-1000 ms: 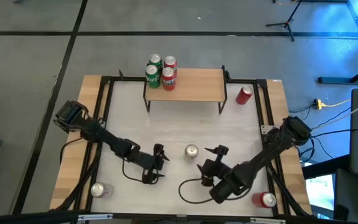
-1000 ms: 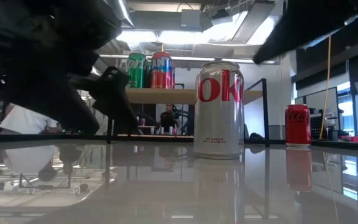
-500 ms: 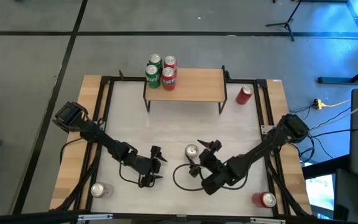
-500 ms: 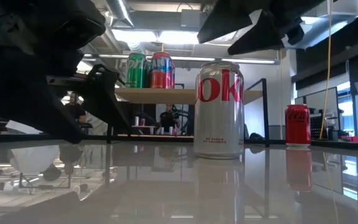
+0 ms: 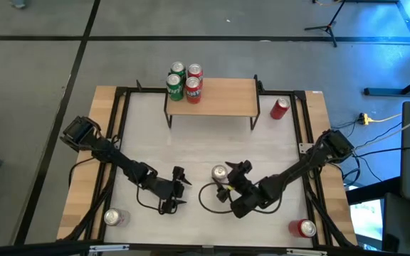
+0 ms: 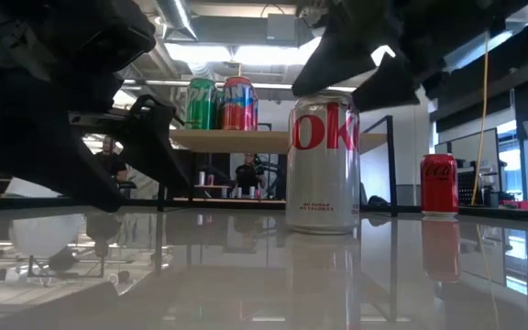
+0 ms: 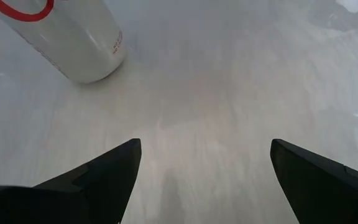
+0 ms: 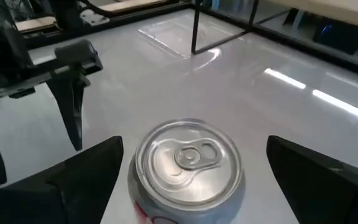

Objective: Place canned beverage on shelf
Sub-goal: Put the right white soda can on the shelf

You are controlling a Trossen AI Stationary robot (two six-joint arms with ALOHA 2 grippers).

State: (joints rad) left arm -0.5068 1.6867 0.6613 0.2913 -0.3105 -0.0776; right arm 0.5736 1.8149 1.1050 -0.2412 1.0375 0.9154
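A silver canned beverage (image 5: 219, 173) with red lettering (image 6: 323, 161) stands upright on its base on the white table, mid-front. My right gripper (image 5: 232, 178) hovers open at its top; in the right wrist view the lid (image 8: 188, 163) lies between the two fingers, with a gap on each side. My left gripper (image 5: 179, 186) stands open to the can's left, low over the table, with nothing between its fingers (image 7: 98, 177); the can (image 7: 67, 37) shows beyond them. The shelf (image 5: 219, 98) stands at the far edge with several cans (image 5: 184, 80) on its left end.
A red can (image 5: 280, 108) lies to the right of the shelf. Another silver can (image 5: 113, 217) sits at the near left corner and a red one (image 5: 305, 227) at the near right. A black frame (image 5: 119, 128) borders the table.
My right gripper has swung toward the silver can, moving toward the table's left edge and down while rolling at the wrist, and now sits over the can's top with its fingers still wide. The can has not moved.
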